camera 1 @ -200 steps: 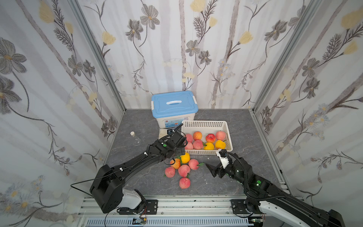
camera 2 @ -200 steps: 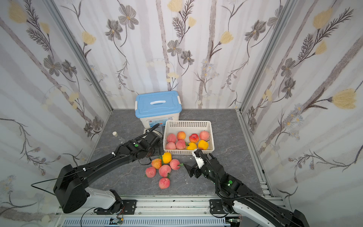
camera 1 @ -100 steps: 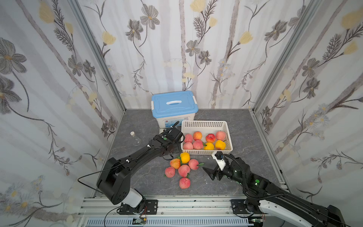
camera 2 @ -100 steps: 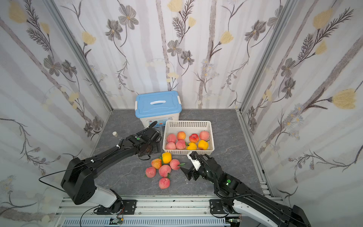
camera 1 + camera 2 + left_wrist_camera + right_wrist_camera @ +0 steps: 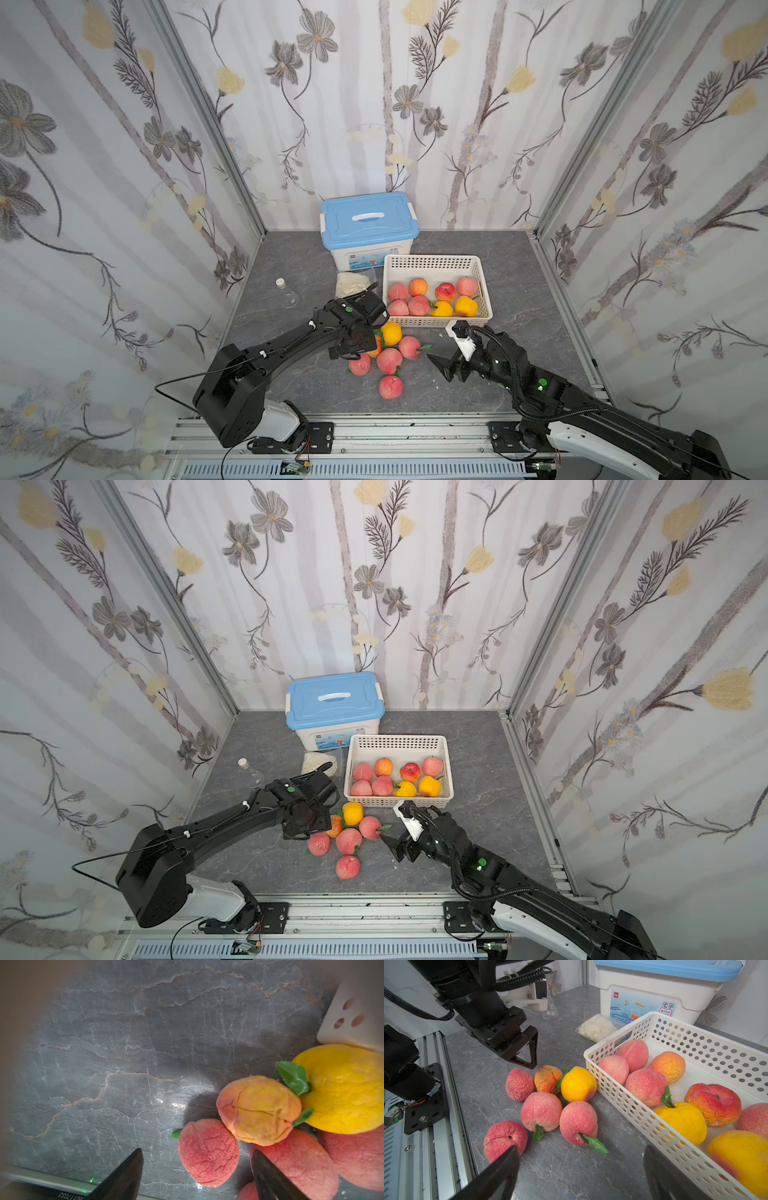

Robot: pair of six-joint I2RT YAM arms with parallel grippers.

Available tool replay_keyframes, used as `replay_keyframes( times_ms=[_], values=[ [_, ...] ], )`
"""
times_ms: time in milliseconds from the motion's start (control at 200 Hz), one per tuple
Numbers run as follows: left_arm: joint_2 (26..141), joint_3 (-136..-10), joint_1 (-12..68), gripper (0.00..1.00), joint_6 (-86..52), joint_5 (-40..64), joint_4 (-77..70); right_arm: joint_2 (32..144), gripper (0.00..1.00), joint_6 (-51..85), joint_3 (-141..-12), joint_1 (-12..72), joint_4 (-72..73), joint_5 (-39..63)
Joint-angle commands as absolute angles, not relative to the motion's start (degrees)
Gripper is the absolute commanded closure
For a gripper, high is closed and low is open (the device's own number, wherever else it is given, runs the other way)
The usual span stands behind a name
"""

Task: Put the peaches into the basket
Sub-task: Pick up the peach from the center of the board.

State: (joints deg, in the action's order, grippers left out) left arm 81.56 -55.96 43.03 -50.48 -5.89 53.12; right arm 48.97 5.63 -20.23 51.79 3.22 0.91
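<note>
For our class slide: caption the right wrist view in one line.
Six toy peaches lie on the grey tabletop beside a white perforated basket holding eight more.

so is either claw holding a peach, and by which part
Nothing is held. The left claw hangs open just above the loose peaches; the right claw is open and empty too.

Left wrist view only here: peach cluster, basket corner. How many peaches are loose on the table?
Observer: Six loose peaches, bunched on the table just in front of the basket.
Operator: And in the basket?
Observer: Eight peaches, all in its half nearer the robot.
Operator: Right hand?
Observer: The right hand is open and empty, beside the cluster on its right.
</note>
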Motion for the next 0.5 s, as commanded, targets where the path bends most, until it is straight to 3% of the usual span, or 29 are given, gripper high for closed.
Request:
replay_keyframes(
  times_ms=[0,220,495],
  values=[
    [82.03,-54.89,43.94,0.16,-52.71,-5.09,53.44,49.63,0.08,4.31,-20.91,52.06,5.74,0.0],
    [85.14,-53.74,45.24,0.15,-52.4,-3.82,49.96,49.84,0.08,4.18,-21.01,52.21,5.48,-0.69],
    [87.17,-52.35,45.5,0.29,-52.38,-4.84,48.99,50.01,0.07,4.15,-21.07,52.27,5.62,-1.14]
  ],
)
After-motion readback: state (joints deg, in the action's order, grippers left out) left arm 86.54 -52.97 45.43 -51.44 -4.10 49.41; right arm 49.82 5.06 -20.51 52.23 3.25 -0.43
